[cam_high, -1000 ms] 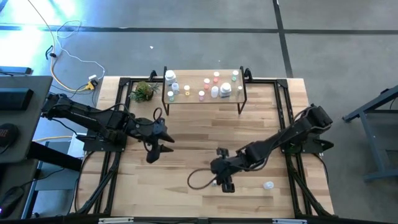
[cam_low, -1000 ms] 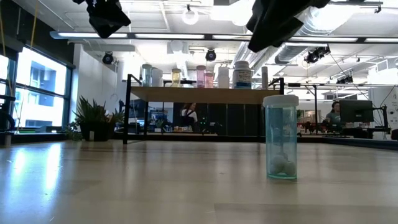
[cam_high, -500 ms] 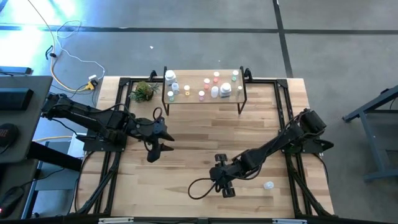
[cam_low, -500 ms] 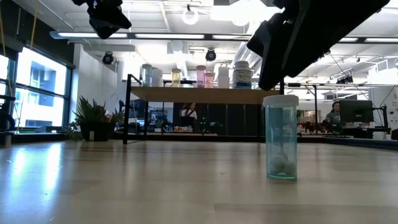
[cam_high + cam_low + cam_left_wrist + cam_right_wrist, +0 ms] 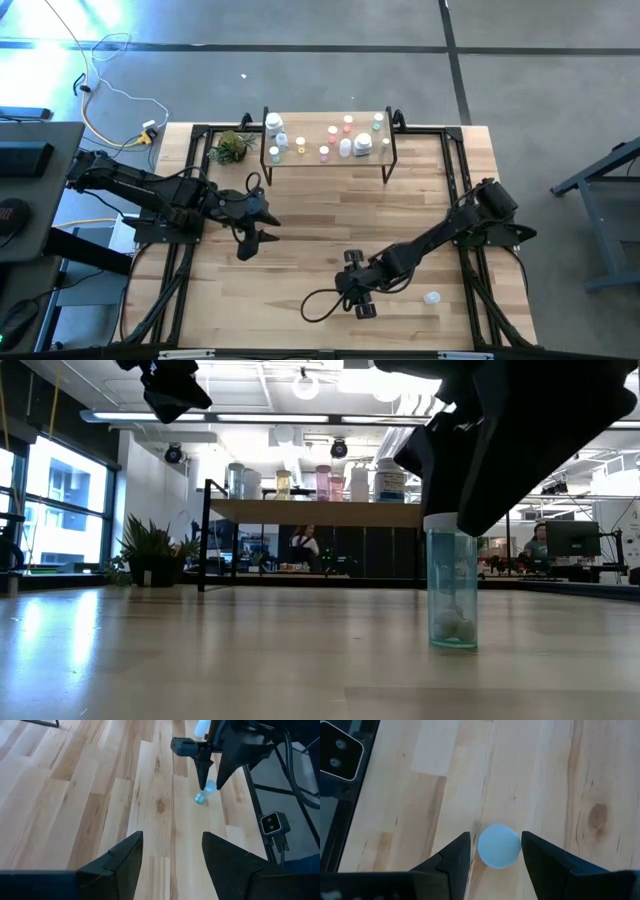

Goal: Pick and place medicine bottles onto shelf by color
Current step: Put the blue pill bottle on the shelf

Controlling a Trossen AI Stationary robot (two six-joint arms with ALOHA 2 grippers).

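A clear, blue-tinted medicine bottle (image 5: 452,595) with a white cap (image 5: 499,845) stands upright on its base on the table, near the front edge. My right gripper (image 5: 496,854) is open and points steeply down over it. One finger stands on each side of the cap, with a slim gap showing. The gripper hides this bottle in the high view. My left gripper (image 5: 255,240) hangs open above the table's left middle, with nothing between its fingers. The shelf (image 5: 328,152) at the far edge carries several small bottles, among them white, pink, yellow and green ones.
Another small clear bottle (image 5: 432,297) stands on the table to the right of my right gripper (image 5: 358,298). A green plant (image 5: 232,147) sits left of the shelf. Black frame rails run along both table sides. Bare wood lies between the arms and the shelf.
My right gripper has come down and a little toward the table's near edge, until its fingers stand around the bottle's cap. Its fingers have kept the same gap. The bottle has not moved.
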